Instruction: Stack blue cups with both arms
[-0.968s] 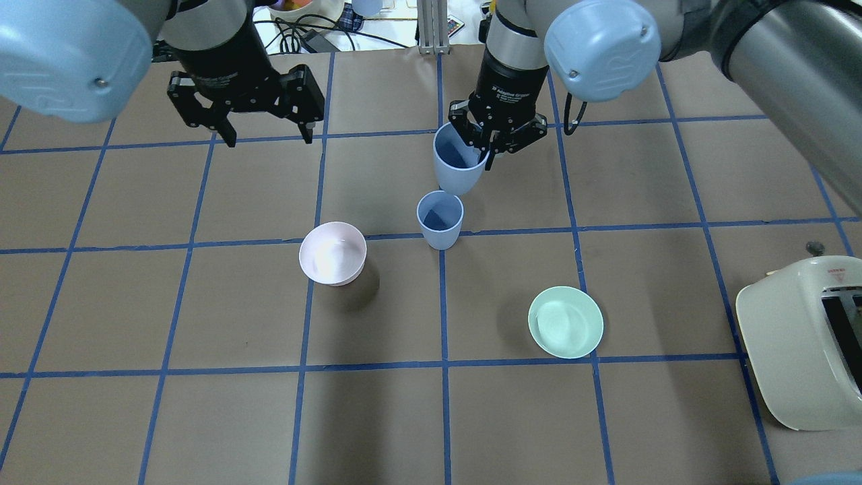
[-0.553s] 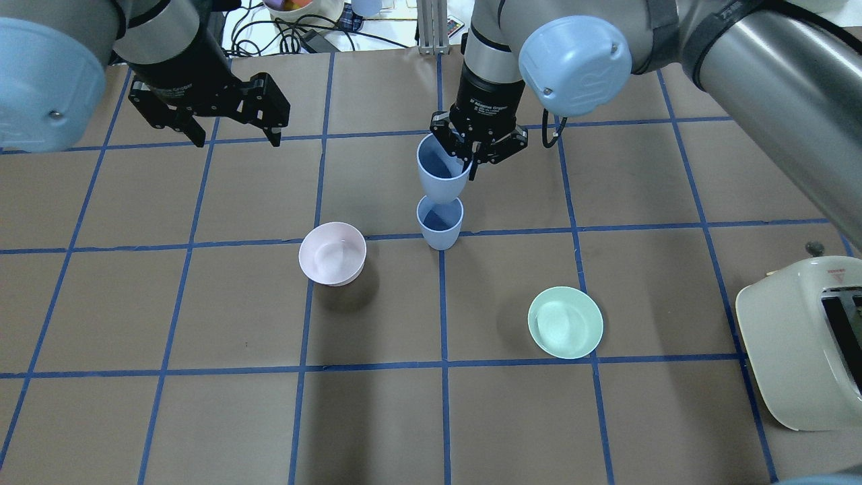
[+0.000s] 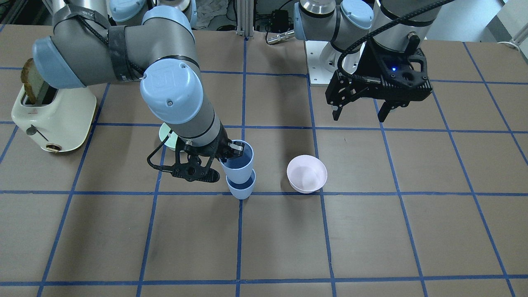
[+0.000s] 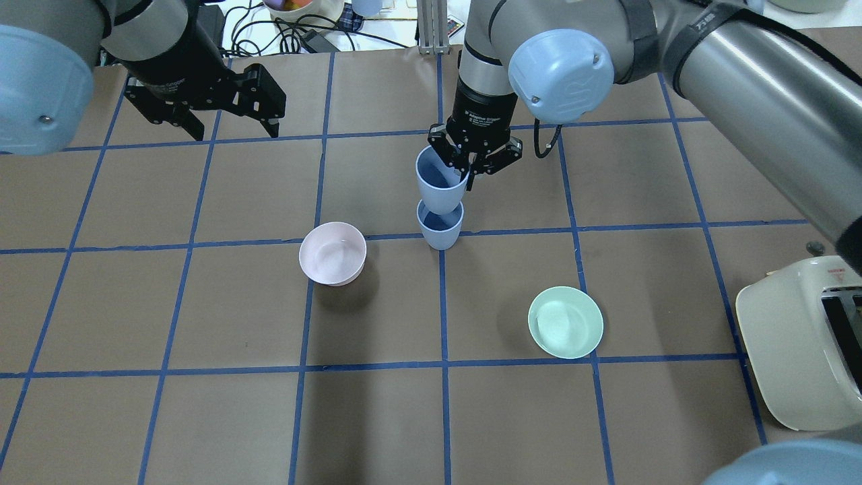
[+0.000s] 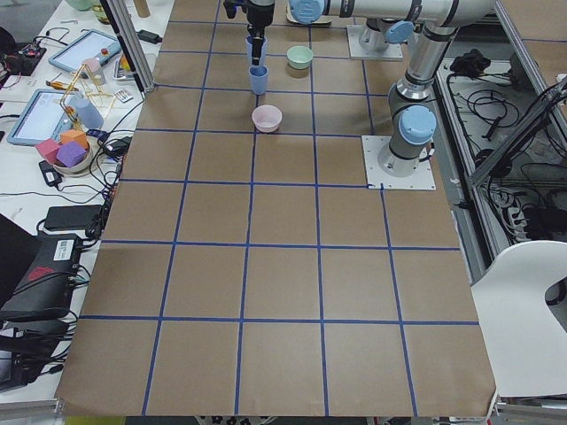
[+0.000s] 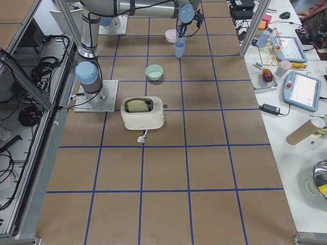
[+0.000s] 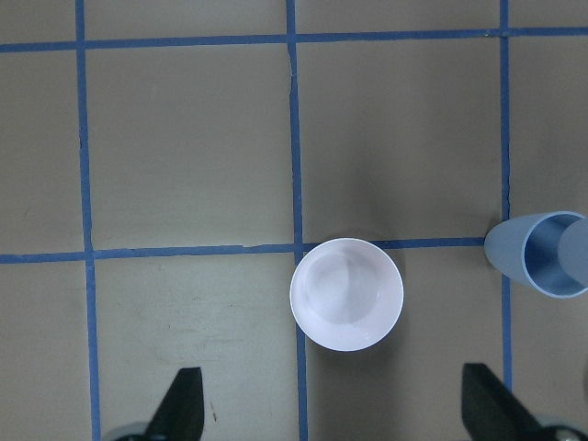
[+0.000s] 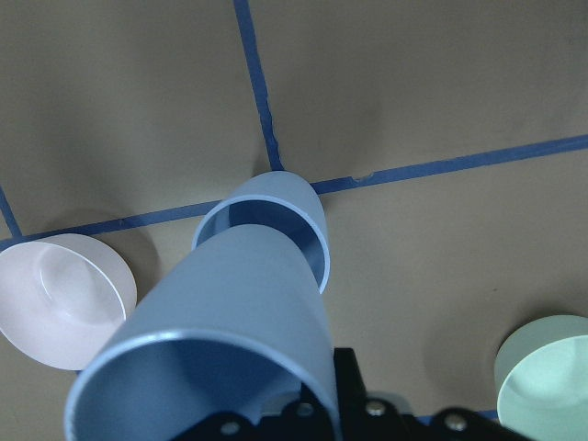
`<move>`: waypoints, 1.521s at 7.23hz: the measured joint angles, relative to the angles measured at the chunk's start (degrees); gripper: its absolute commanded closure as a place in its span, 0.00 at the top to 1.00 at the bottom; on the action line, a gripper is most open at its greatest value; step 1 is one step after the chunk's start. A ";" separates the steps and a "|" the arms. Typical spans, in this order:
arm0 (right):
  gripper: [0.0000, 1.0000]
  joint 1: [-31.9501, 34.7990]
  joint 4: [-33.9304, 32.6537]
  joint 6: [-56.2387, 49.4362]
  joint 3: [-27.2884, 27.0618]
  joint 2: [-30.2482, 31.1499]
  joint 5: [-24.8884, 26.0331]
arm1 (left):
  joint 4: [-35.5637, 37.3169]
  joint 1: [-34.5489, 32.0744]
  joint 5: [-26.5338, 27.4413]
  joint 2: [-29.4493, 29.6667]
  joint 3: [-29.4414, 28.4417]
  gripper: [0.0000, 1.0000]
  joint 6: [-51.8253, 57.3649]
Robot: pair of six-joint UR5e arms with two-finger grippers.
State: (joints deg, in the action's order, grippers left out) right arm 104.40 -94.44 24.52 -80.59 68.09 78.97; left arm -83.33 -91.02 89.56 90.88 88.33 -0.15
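One blue cup [image 4: 440, 232] stands upright on the table at a tape crossing. My right gripper [image 4: 469, 168] is shut on the rim of the other blue cup [image 4: 441, 178] and holds it upright, slightly tilted, directly over the standing one. In the front view the held cup's [image 3: 237, 167] base sits at the mouth of the lower cup [image 3: 241, 189]; how deep it sits I cannot tell. The right wrist view shows the held cup [image 8: 220, 331] covering part of the lower cup [image 8: 276, 188]. My left gripper [image 4: 232, 131] is open and empty, high at the far left.
A pale pink bowl [image 4: 333, 252] stands left of the cups, and the left wrist view shows it from above [image 7: 346, 294]. A mint-green bowl [image 4: 566, 321] sits nearer, to the right. A cream toaster [image 4: 801, 343] stands at the right edge.
My right gripper has carried its cup left and down until it is over the standing cup's mouth. My left arm has moved slightly to the left, still open.
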 measured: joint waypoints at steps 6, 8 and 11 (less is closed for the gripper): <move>0.84 0.06 -2.11 0.01 -1.44 -0.91 -0.51 | 0.01 -0.04 0.12 -0.17 0.05 1.00 -0.03; 0.89 0.05 -3.76 -0.34 -1.47 -0.98 -0.17 | 0.00 -0.04 0.09 -0.18 0.01 1.00 -0.03; 1.00 -0.84 -3.94 -1.13 -0.43 0.48 1.80 | 0.01 -0.04 0.16 -0.25 0.00 1.00 -0.03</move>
State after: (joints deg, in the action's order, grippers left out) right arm 103.56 -98.38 23.40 -81.02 68.57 80.77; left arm -83.32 -91.05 89.73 90.63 88.33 -0.18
